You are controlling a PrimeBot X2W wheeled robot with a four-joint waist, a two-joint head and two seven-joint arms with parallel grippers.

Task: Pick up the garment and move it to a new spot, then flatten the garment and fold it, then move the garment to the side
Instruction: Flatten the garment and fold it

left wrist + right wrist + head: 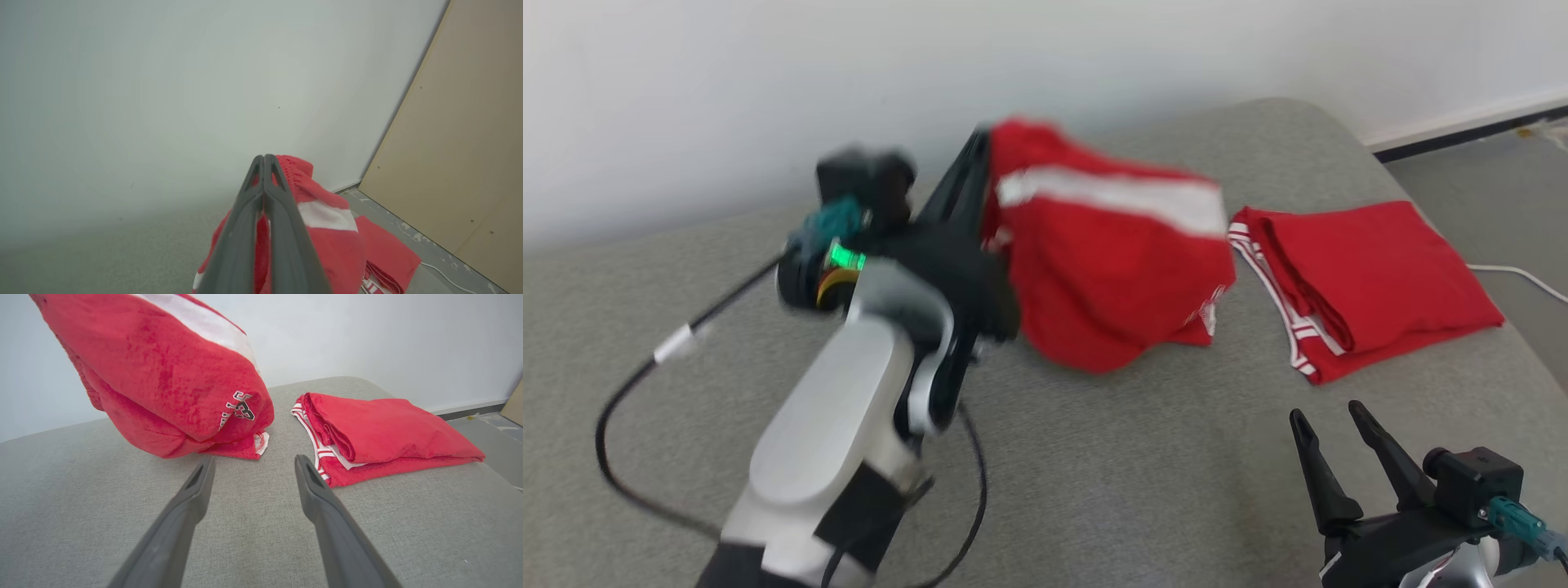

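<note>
Holding one garment [1111,286], left gripper [264,161], one folded garment [1380,269]

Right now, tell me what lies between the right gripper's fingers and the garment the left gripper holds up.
The stretch is bare: grey cushion between the right gripper and the lifted red garment, as the head view shows.

Red garment [1111,278] with a white band and black-and-white lettering — at three o'clock, a red folded cloth [1372,282], red-and-white striped trim; grey cushion [1094,490], white wall [768,82].
</note>
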